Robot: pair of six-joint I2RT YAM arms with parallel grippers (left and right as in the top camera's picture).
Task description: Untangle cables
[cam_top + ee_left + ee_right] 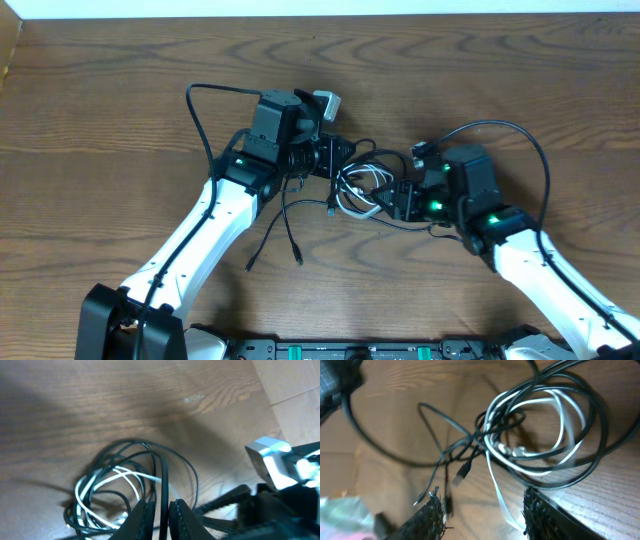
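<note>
The cables lie in one tangled coil [358, 188] on the wooden table between my two grippers. A white cable [107, 480] loops through two black cables [175, 460]. Two black plug ends trail toward the front [296, 245]. My left gripper [161, 506] is shut on a black cable strand that runs up between its fingers; overhead it is at the coil's left edge [338, 163]. My right gripper [482, 504] is open and low over the table. A white strand [495, 485] runs between its fingers without touching them. The coil [545, 425] lies just beyond them.
Thick black arm wires arch over the table at the left [200, 100] and right [525, 135]. The right arm's wrist camera [272, 462] is close to the left gripper. A loose black plug [461, 474] lies near the right gripper's left finger. The table's far edge [320, 16] runs along the back.
</note>
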